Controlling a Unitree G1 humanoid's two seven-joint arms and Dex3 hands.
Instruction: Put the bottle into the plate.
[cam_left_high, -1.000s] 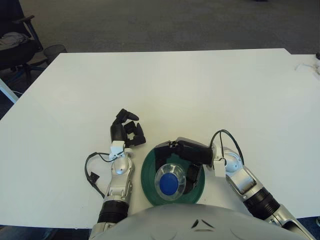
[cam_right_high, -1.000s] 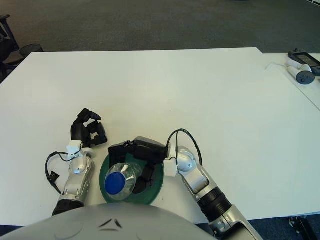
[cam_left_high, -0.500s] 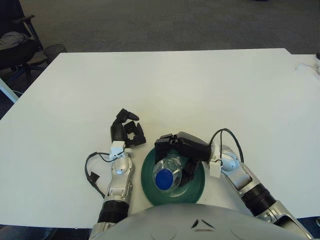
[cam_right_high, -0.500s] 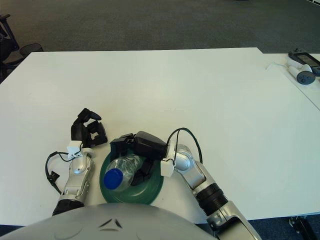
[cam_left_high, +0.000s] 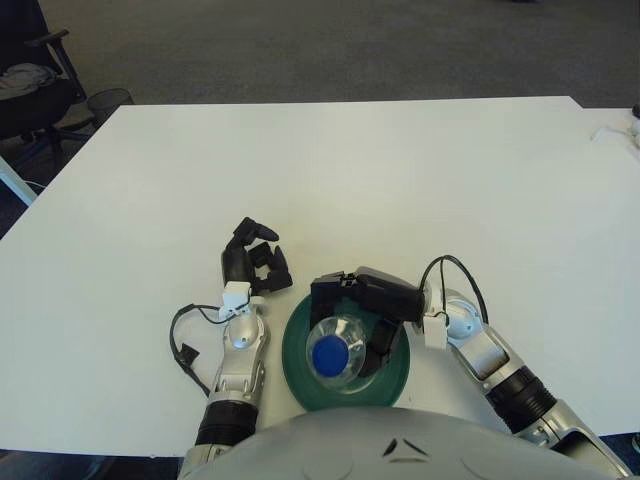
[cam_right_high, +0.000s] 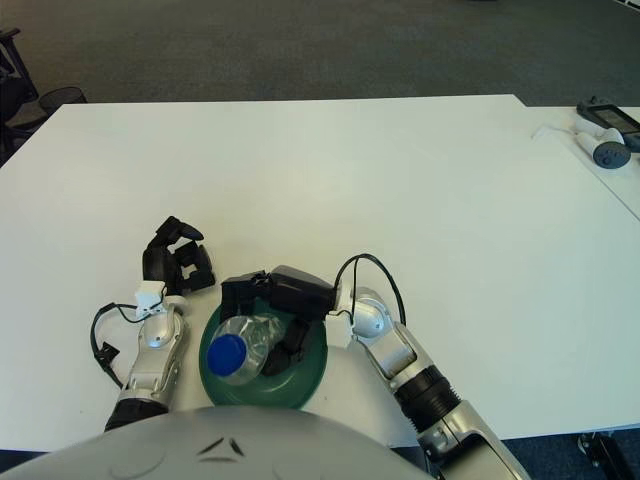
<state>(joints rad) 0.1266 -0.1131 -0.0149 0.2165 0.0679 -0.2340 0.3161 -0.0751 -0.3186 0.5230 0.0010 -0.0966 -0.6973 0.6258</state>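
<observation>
From the left eye view, the bottle (cam_left_high: 337, 352) was a clear plastic one with a blue cap pointed up toward the camera, its body foreshortened so that little more than the cap and crinkled shoulders showed. It stood over the middle of the green plate (cam_left_high: 393, 378), just below the right hand (cam_left_high: 362, 302), whose dark fingers curled round its far side and held it. Whether the bottle's base touched the plate could not be made out, since the bottle's own body covered that spot. The left hand (cam_left_high: 253, 264) showed just left of the plate, beyond its upper left rim, fingers bent loosely and holding nothing. The robot's grey chest cut off the near rim of the plate.

From the right eye view, the bottle (cam_right_high: 243, 343) leaned more plainly, cap toward the lower left and body running up under the right hand (cam_right_high: 275, 297), still within the plate (cam_right_high: 312, 362). The fingers hid the bottle's far end. The left hand (cam_right_high: 176, 262) sat to the left of the plate on the white surface (cam_right_high: 400, 180). A cable looped from the right wrist, behind the hand.
</observation>
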